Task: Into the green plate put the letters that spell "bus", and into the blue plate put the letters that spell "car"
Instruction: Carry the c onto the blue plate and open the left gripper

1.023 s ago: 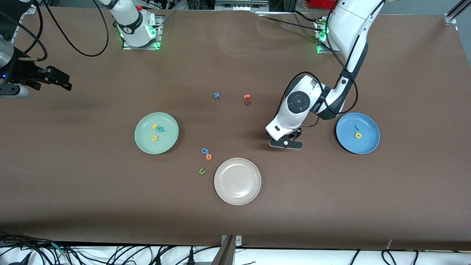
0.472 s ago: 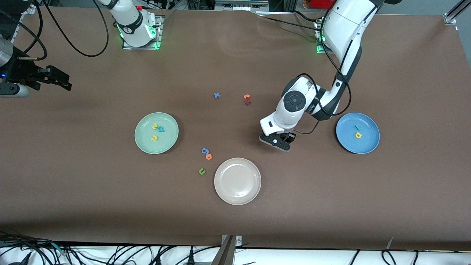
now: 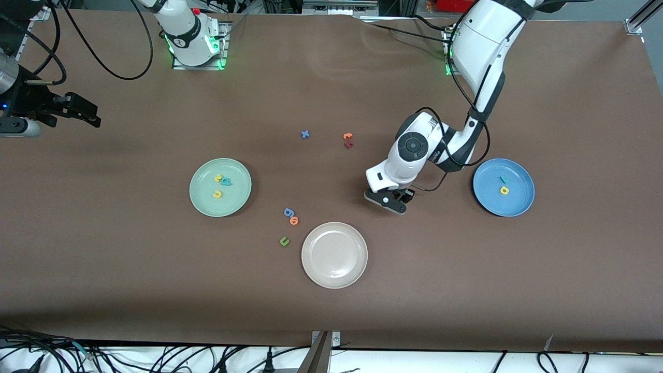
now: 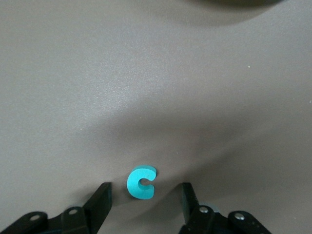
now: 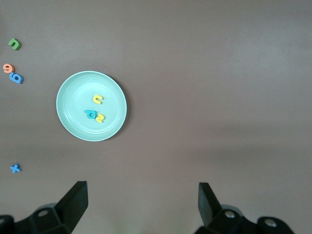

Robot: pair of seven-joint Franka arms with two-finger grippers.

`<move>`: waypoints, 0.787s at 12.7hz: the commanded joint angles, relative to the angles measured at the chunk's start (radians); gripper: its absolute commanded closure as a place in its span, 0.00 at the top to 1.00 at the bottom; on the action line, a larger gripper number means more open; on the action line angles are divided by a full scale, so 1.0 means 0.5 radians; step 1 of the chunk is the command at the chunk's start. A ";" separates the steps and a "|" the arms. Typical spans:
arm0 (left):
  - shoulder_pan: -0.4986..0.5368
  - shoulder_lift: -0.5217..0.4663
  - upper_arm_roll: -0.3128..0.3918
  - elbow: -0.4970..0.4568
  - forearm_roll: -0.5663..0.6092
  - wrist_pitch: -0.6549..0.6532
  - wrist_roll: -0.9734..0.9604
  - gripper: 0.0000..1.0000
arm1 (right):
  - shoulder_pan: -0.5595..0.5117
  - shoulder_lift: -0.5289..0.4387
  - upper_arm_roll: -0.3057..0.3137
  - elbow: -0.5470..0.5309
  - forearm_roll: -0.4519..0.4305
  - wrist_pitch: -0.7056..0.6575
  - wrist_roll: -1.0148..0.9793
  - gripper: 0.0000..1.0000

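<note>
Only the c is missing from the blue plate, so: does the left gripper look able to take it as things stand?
Probably yes. The left gripper is low over the table, its open fingers straddling the c, which lies flat with nothing beside it.

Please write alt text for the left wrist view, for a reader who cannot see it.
A small teal letter c lies flat on the brown table, between the two open fingers of the left pincer, which touch nothing. A dark shadow shows at the picture's upper edge.
</note>
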 commanded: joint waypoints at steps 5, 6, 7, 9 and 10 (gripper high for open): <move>-0.027 0.059 0.034 0.043 0.013 0.059 0.036 0.21 | 0.017 0.004 0.004 0.043 -0.004 -0.040 -0.026 1.00; -0.024 0.059 0.037 0.043 0.013 0.059 0.048 0.15 | 0.017 0.007 0.004 0.043 -0.004 -0.040 -0.026 1.00; -0.024 0.056 0.046 0.043 0.010 0.059 0.085 0.12 | 0.017 0.007 0.004 0.043 -0.001 -0.040 -0.026 1.00; -0.015 0.016 0.061 0.043 0.003 0.059 0.125 0.07 | 0.017 0.007 0.004 0.043 0.009 -0.040 -0.026 1.00; 0.003 -0.021 0.107 0.037 -0.012 0.056 0.152 0.06 | 0.017 0.004 0.004 0.043 0.009 -0.040 -0.026 1.00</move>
